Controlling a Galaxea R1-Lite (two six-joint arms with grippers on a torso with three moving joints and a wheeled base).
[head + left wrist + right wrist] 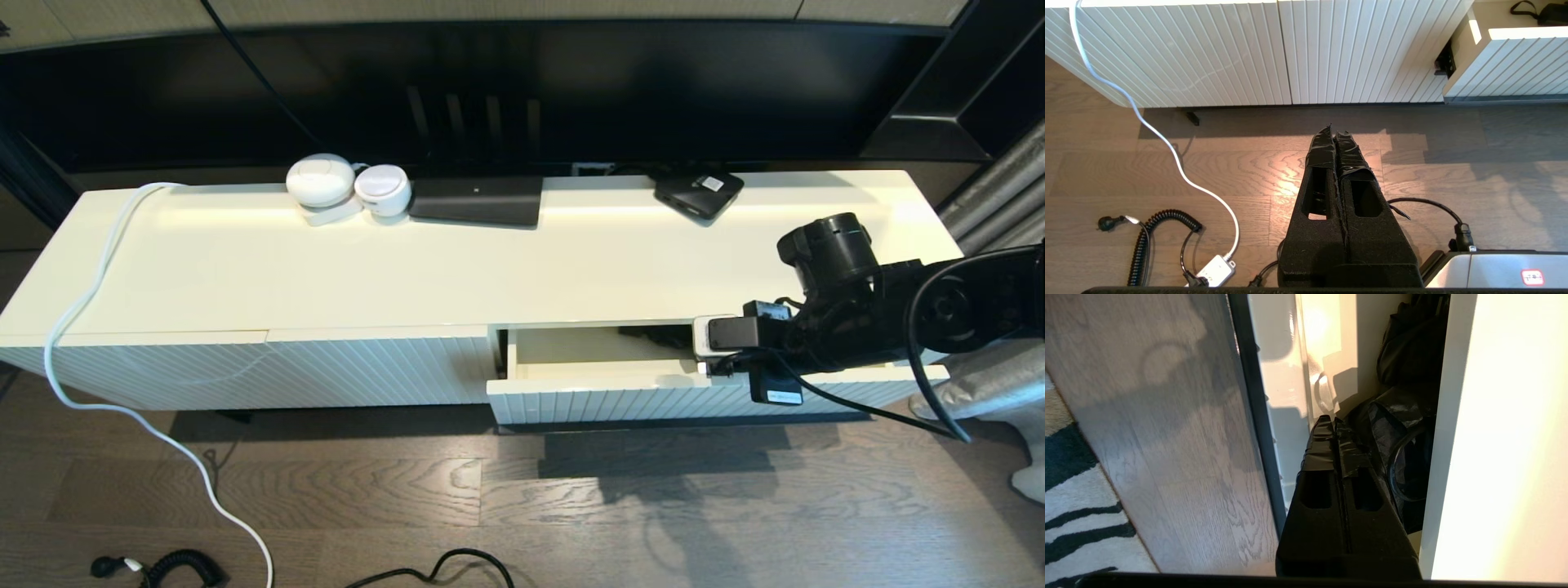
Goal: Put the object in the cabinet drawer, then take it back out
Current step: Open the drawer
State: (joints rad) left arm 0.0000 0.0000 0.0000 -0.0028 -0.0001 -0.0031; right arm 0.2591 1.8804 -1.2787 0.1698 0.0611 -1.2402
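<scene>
The drawer is seen pulled partly out of the low cream cabinet, on its right half. The right tool is held inside the drawer opening, its fingers pressed together with nothing seen between them. A dark bag (black, crumpled, its exact kind not clear) lies in the drawer just beside the fingers; contact cannot be told. The glossy cream interior shows further along the drawer from the tool. The left tool is parked low over the wood floor in front of the cabinet, its fingers likewise closed and empty. On the cabinet top are found two white round devices and two black boxes. A white cable trails from the top down to the floor.
</scene>
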